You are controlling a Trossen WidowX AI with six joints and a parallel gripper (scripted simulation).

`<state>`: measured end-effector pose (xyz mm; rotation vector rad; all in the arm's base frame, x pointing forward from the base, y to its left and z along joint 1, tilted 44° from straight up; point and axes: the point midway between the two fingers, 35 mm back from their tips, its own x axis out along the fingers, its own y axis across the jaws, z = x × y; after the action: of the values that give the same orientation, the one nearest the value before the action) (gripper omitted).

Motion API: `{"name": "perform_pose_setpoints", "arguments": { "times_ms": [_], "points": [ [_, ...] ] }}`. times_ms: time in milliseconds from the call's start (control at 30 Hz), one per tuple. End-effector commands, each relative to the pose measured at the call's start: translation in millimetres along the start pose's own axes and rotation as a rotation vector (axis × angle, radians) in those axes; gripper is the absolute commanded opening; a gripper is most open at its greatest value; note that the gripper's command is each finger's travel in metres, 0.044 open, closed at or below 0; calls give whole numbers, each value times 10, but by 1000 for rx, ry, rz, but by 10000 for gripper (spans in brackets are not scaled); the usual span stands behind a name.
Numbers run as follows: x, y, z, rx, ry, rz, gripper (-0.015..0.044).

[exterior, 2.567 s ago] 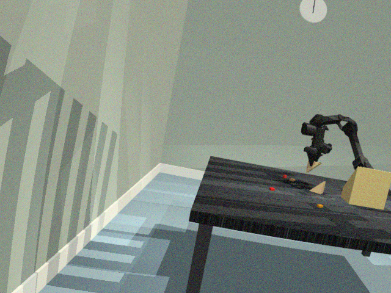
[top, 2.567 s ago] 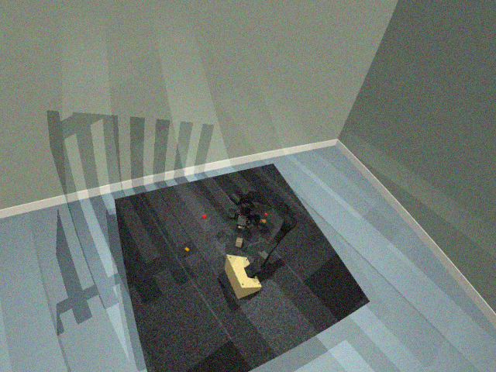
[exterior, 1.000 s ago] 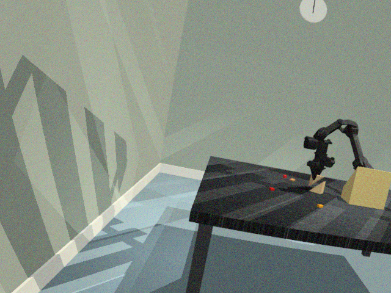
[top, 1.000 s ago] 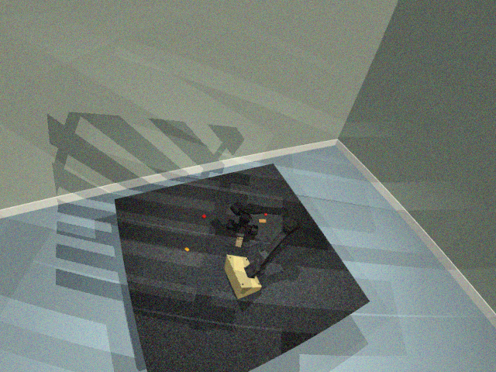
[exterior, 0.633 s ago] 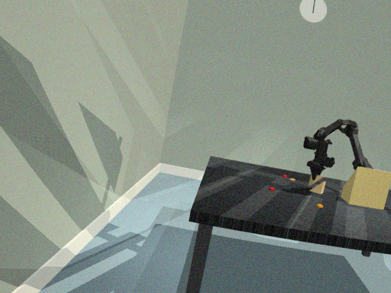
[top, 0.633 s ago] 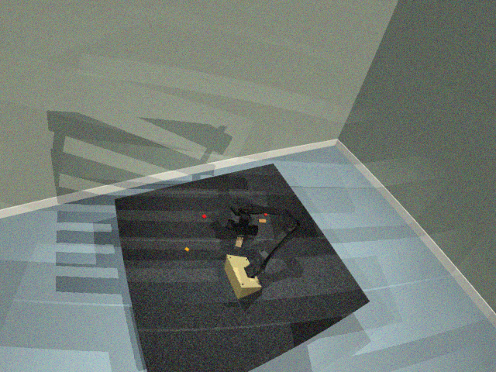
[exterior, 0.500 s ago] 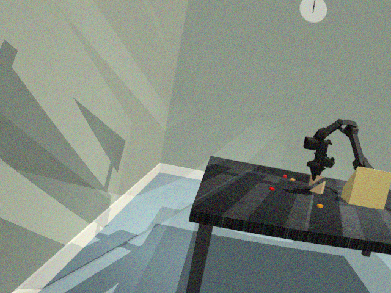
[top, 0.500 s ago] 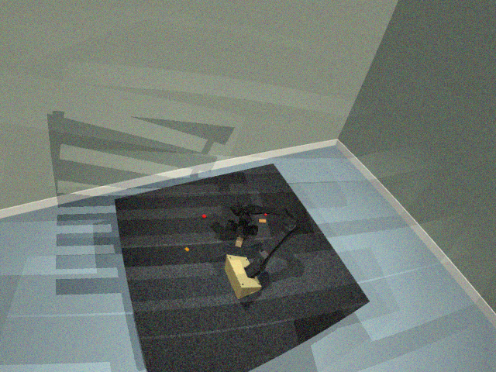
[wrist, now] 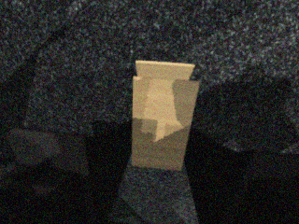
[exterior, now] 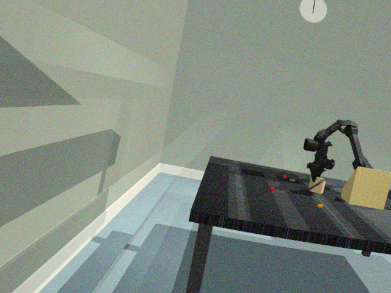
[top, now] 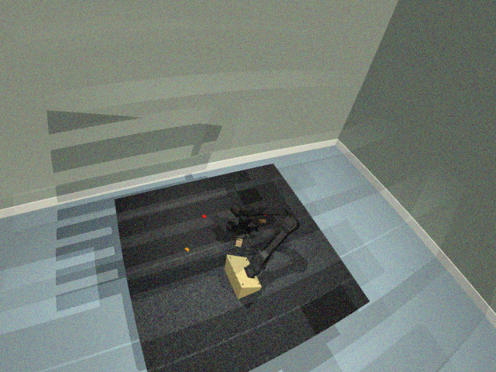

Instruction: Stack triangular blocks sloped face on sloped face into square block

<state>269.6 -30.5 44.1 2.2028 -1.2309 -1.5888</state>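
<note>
Top view. One black arm (top: 276, 242), rising from a yellow base block (top: 240, 289) on the dark table (top: 172, 320) and bent over toward its far side. One gripper, dark against dark; its fingers I cannot make out here. One pale wooden block piece (top: 239, 242), just beside the gripper's dark mass. One red item (top: 204, 216) and one orange item (top: 187, 249), each apart from the arm. One small tan item (top: 262, 221), near the arm.

Exterior view. My gripper (exterior: 315, 179), pointing down, closed on the upper triangular block (exterior: 317, 180). Lower triangular block (exterior: 317, 188), on the table (exterior: 217, 201), directly beneath the held one; a dark slanting line runs between the two, and whether the slopes touch I cannot tell. Yellow base block (exterior: 368, 189), well apart from the pair. Two red items (exterior: 272, 188), one orange item (exterior: 319, 206) and one dull yellow item (exterior: 292, 180), all lying apart from the blocks.

Wrist view. Upper triangular block (wrist: 161, 123), one broad face toward me, gripped between the dark fingers. Lower triangular block (wrist: 164, 70), a pale strip showing past the held block's top edge.
</note>
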Motion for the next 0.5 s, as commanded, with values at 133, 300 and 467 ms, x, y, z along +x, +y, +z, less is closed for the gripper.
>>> {"name": "perform_pose_setpoints", "arguments": {
  "times_ms": [133,300,467],
  "points": [
    [62,12,35,-8,1,7,0],
    [92,13,46,-8,1,8,0],
    [117,12,55,-8,1,8,0]
  ]
}}
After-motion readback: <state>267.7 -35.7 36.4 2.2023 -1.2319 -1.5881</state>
